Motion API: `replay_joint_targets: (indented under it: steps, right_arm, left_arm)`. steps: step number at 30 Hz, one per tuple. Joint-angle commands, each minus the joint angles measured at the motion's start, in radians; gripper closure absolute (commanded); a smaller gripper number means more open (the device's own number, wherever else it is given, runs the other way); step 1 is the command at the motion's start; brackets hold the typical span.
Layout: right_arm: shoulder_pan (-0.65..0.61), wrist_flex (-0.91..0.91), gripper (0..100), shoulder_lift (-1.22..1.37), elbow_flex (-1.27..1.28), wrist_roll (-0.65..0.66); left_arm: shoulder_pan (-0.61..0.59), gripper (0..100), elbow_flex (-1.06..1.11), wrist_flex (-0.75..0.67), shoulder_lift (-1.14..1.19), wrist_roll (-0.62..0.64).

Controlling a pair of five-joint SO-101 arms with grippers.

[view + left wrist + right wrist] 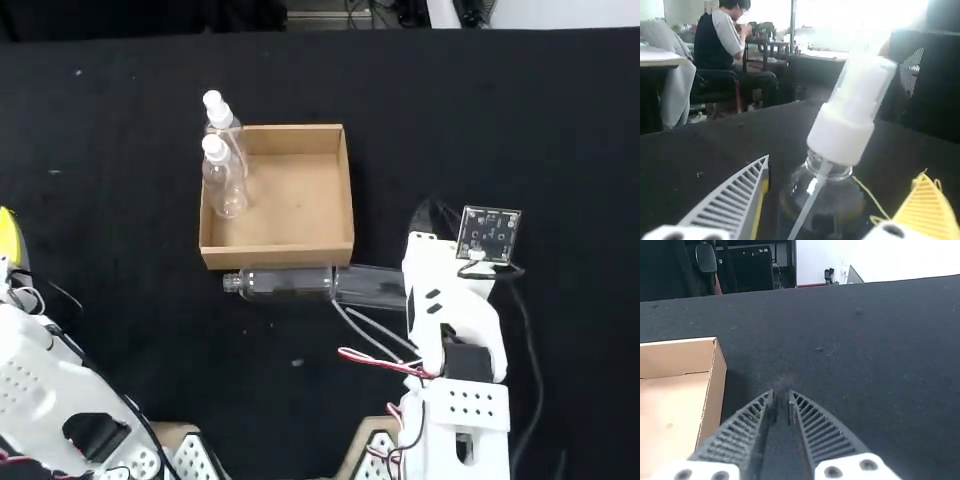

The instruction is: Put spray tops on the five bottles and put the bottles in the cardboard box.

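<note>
Bottles first: one capped bottle (222, 128) stands at the far left corner of the cardboard box (300, 245), white top on. A second capped bottle (224, 180) stands just nearer, inside along the left wall. Out on the black table (500, 120), an uncapped bottle (285, 283) lies on its side just beside the box's near wall, open neck pointing left. Another clear bottle (370, 286) lies end to end with it, running right toward the right arm (450, 330).

Over to the left gripper (842, 167): it's open around a bottle (820, 200), grey finger one side, yellow the other. A white spray top (855, 110) sits tilted on that neck, its tube down inside. The left arm (40, 390) sits at the near left of the table.

And the right gripper (781, 400): tips pinched almost together, nothing between them, pointing over bare table just right of the box.
</note>
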Motion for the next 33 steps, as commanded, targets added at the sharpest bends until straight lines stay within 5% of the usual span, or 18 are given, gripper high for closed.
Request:
replay_joint_targets:
  steps: [1, 8, 14, 19, 25, 33]
  right_arm:
    - [0.014, -0.025, 97.7, -0.019, -0.002, -0.009]
    - [0.014, -0.025, 97.7, -0.019, -0.002, -0.009]
    - [0.014, -0.025, 97.7, -0.019, -0.002, -0.009]
    - [0.014, -0.025, 97.7, -0.019, -0.002, -0.009]
    - [0.014, -0.028, 97.7, -0.019, -0.002, -0.009]
    - [0.014, -0.028, 97.7, -0.019, -0.002, -0.009]
  left_arm:
    - [0.007, 70, -0.03, 0.031, -0.008, -0.011]
    - [0.01, 71, -0.03, 0.031, -0.017, -0.009]
    - [0.012, 98, -0.03, 0.031, -0.018, -0.005]
    - [0.008, 97, -0.028, 0.021, -0.02, -0.009]
    - [0.028, 97, 0.022, -0.186, -0.02, -0.008]
    - [0.13, 97, 0.113, -0.189, -0.104, -0.003]
